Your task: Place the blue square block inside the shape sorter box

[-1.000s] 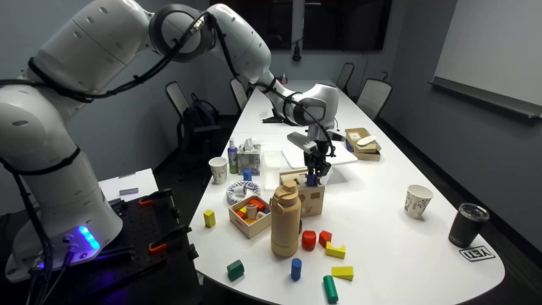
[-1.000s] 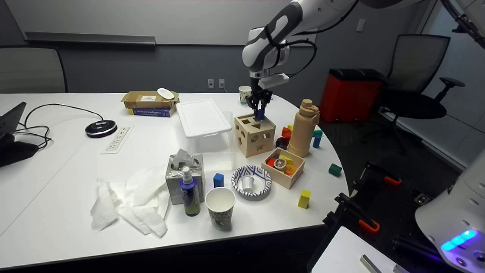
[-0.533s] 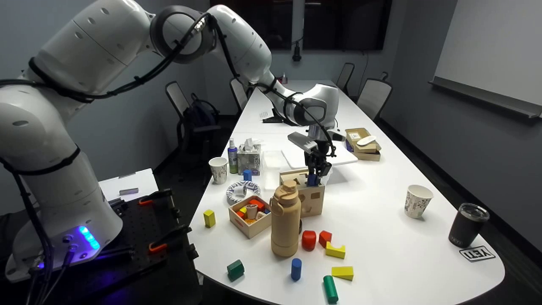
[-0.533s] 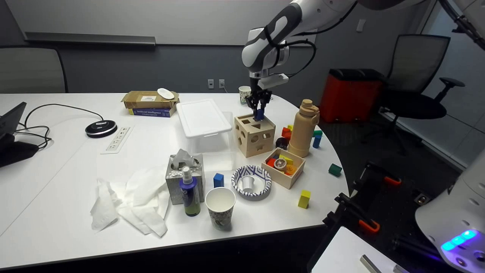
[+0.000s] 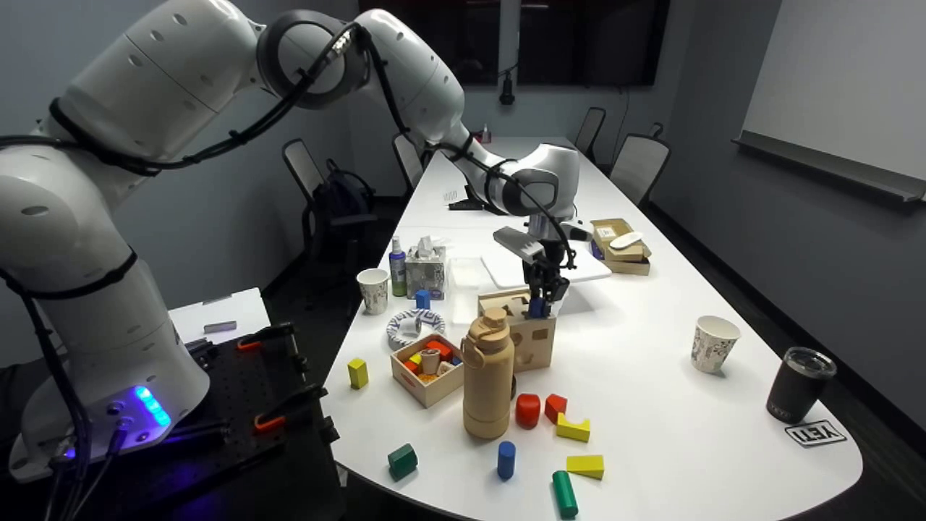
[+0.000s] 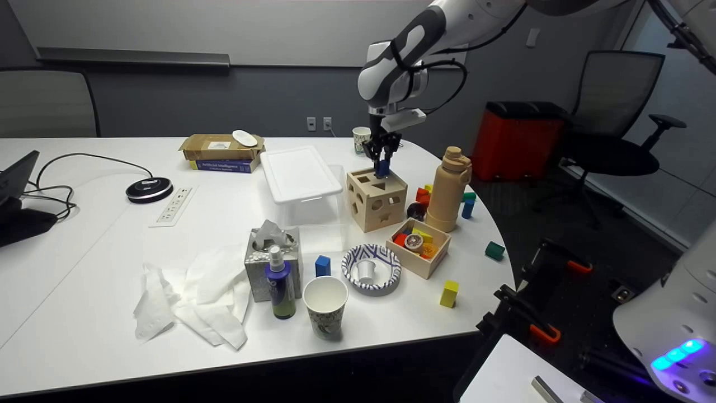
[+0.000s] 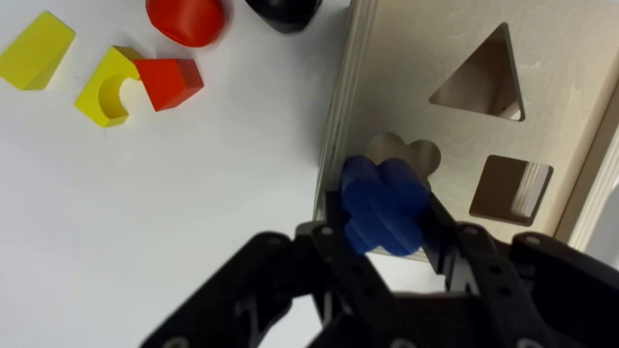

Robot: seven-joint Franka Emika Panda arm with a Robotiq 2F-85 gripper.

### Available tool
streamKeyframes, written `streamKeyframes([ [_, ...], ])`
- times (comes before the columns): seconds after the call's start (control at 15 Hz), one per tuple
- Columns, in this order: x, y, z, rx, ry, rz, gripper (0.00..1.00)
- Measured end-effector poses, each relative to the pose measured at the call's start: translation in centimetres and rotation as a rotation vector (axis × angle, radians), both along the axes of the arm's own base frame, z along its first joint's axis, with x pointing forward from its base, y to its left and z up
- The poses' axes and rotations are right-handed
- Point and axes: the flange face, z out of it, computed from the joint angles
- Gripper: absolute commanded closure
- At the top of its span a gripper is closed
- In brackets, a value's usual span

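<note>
The light wooden shape sorter box (image 5: 532, 347) stands on the table, also in an exterior view (image 6: 366, 221) and the wrist view (image 7: 401, 63). My gripper (image 5: 544, 293) is directly above its top, also in an exterior view (image 6: 382, 159). In the wrist view my gripper (image 7: 384, 212) is shut on a dark blue four-lobed block (image 7: 377, 193). That block partly covers a clover-shaped hole and sits offset toward the box edge. I cannot tell whether it touches the top. A mid-blue square block (image 6: 323, 266) stands by the tissue box, also in an exterior view (image 5: 422, 299).
A tan bottle (image 5: 488, 383) stands close beside the box. A wooden tray (image 6: 422, 266) of coloured pieces and a patterned bowl (image 6: 372, 282) are near. A clear bin with white lid (image 6: 302, 173) stands beside the box. Loose red and yellow blocks (image 7: 109, 92) lie on the table.
My gripper and the held dark blue block have shifted very slightly sideways over the box top, a little to the right in an exterior view. Everything else is still.
</note>
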Motion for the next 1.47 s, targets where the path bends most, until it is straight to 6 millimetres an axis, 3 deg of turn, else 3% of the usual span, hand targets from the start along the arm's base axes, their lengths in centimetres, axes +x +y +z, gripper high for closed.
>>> streamKeyframes([
  [0.93, 0.1, -0.1, 0.0, -0.015, -0.01, 0.011, 0.83],
  [1.47, 0.5, 1.8, 0.0, -0.028, -0.02, 0.046, 0.83],
])
